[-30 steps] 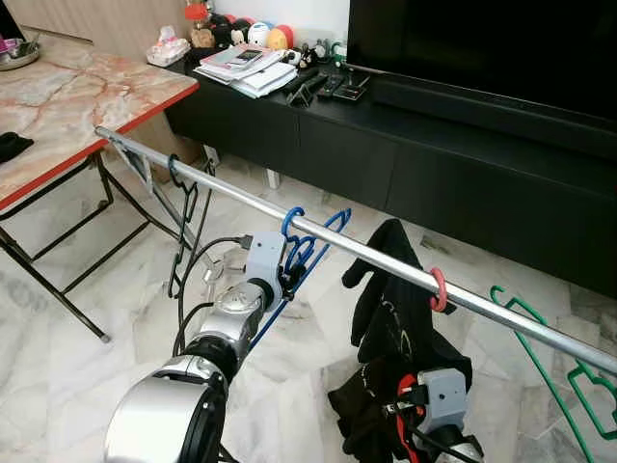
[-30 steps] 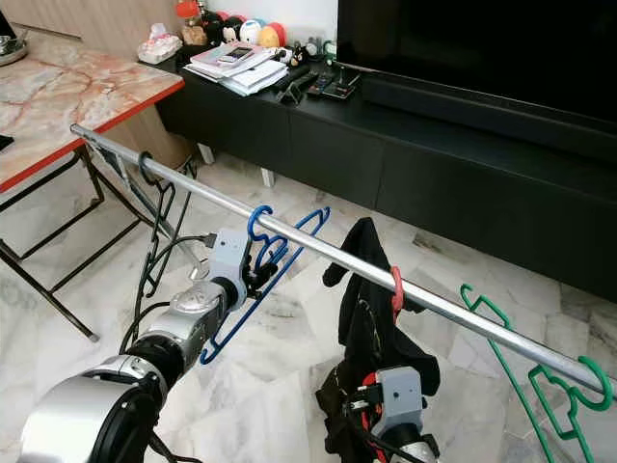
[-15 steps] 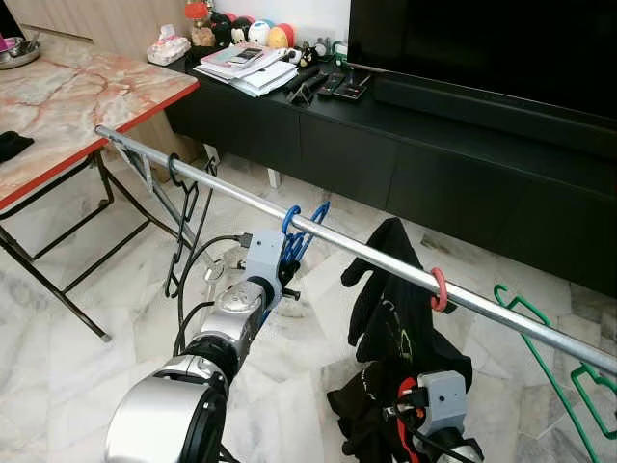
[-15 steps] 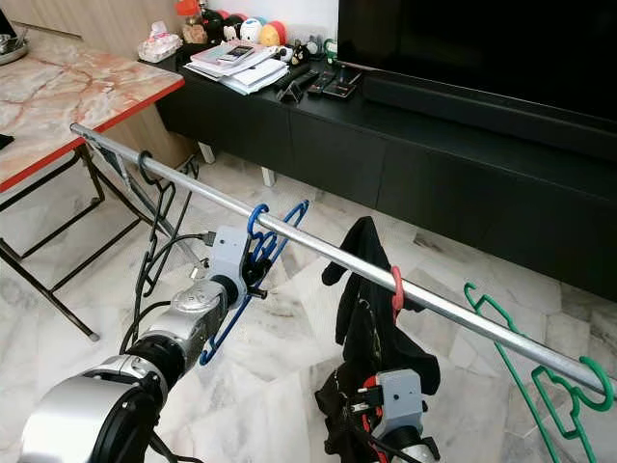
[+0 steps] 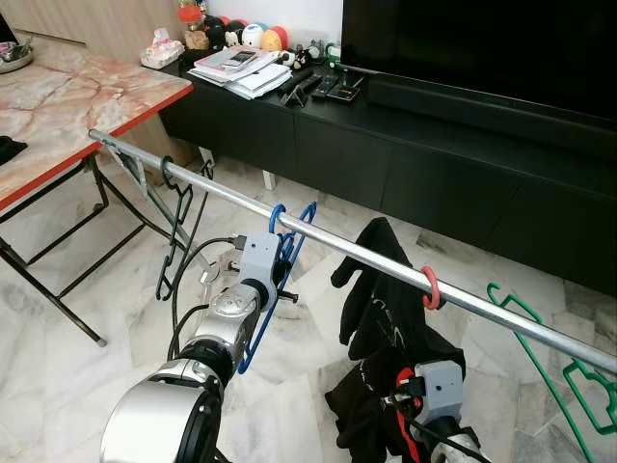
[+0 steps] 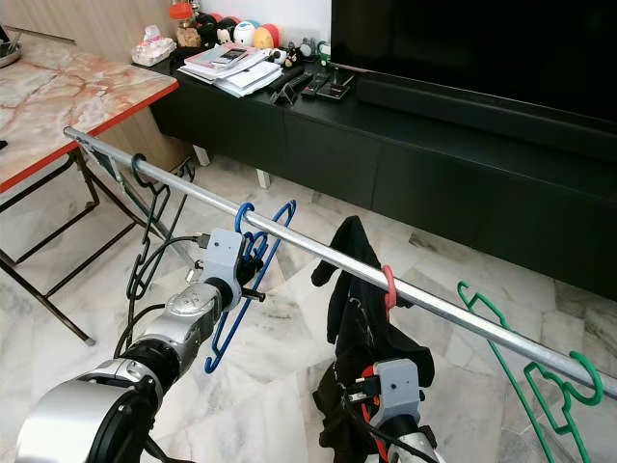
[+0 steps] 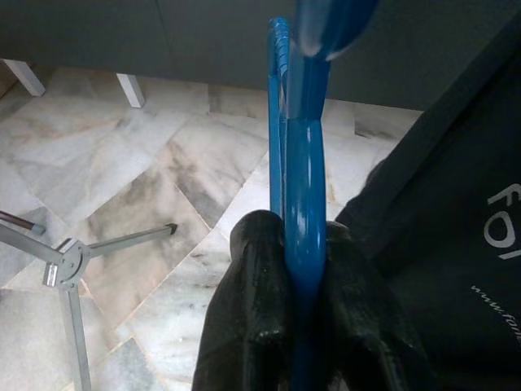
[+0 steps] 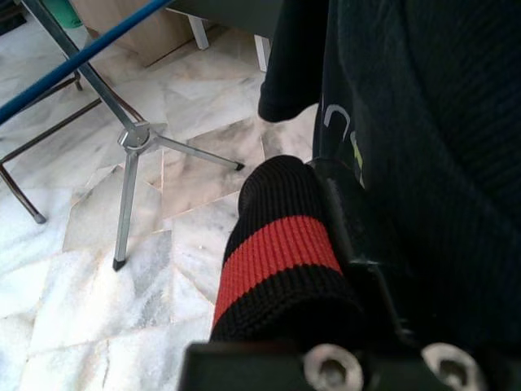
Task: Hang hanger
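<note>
A blue hanger (image 5: 289, 241) has its hook over the silver rail (image 5: 193, 189) and hangs nearly straight down, edge-on to me. My left gripper (image 7: 299, 236) is shut on the hanger's blue wire just below the rail, one black finger (image 7: 256, 301) on each side of it. To the right, a black garment (image 5: 386, 309) hangs from a red hanger hook (image 5: 431, 287) on the same rail. My right gripper (image 8: 313, 175) sits low under the garment, shut on its black cuff with a red stripe (image 8: 277, 261); the cloth hides only its fingers.
A black hanger (image 5: 178, 222) hangs near the rail's left end and green hangers (image 5: 549, 367) near its right end. The rack's tripod foot (image 7: 69, 261) stands on the marble floor. A marble-topped folding table (image 5: 67, 96) is at left, a black TV cabinet (image 5: 386, 145) behind.
The blue hanger has swung from slanting out to the right to hanging nearly vertical. My left gripper has stayed in place. The right arm stays put.
</note>
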You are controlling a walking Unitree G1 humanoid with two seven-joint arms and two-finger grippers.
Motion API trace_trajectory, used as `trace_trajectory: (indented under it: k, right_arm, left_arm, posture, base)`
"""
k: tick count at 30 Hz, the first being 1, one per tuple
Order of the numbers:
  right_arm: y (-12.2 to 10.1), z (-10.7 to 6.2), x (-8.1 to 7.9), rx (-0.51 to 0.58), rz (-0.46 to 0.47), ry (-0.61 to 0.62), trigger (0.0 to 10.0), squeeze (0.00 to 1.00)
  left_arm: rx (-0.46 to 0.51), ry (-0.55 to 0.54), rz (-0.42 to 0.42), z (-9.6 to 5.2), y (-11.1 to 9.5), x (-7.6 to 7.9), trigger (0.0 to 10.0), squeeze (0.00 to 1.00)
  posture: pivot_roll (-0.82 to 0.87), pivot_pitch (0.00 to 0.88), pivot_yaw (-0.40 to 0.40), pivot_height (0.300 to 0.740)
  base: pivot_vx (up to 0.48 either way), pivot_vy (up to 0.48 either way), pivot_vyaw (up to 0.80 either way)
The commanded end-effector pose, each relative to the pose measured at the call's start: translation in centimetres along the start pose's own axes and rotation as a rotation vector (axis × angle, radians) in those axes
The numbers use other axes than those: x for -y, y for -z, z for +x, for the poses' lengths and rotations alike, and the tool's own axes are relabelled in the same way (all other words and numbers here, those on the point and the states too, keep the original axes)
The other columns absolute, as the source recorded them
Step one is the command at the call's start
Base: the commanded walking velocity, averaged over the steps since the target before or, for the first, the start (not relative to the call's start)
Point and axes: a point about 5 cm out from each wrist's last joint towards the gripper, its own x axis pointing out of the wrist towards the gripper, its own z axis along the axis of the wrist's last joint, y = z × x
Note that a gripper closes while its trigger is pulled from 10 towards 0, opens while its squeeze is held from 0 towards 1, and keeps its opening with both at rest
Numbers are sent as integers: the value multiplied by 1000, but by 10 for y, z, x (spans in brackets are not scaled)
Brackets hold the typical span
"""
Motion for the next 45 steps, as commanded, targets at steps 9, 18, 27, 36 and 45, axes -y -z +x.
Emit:
trace_trajectory:
  k: [9, 18, 27, 36, 45]
  right_arm:
    - [-2, 8, 0, 3, -4, 0, 10000, 0]
    - [-2, 11, 0, 5, 0, -4, 10000, 0]
    - [-3, 12, 1, 4, -6, -6, 10000, 0]
    - [-2, 12, 1, 6, -3, -4, 10000, 0]
    - [-1, 11, 0, 7, 1, -3, 10000, 0]
  left_arm:
    - [30, -5, 11, -8, 13, -8, 0, 0]
    - [126, -13, -47, -22, 31, -9, 0, 0]
    - [111, -37, 4, -17, 21, -11, 0, 0]
    - [185, -56, 25, -9, -9, -17, 0, 0]
    - [111, -109, 38, -33, 41, -29, 118, 0]
  posture:
    - [6, 73, 58, 740]
    - [24, 66, 49, 740]
    - [24, 66, 45, 740]
    - [26, 69, 46, 740]
    - [32, 75, 51, 740]
  base:
    - [0, 0, 0]
    - [0, 0, 0]
    - [0, 0, 0]
    - [0, 0, 0]
    - [0, 0, 0]
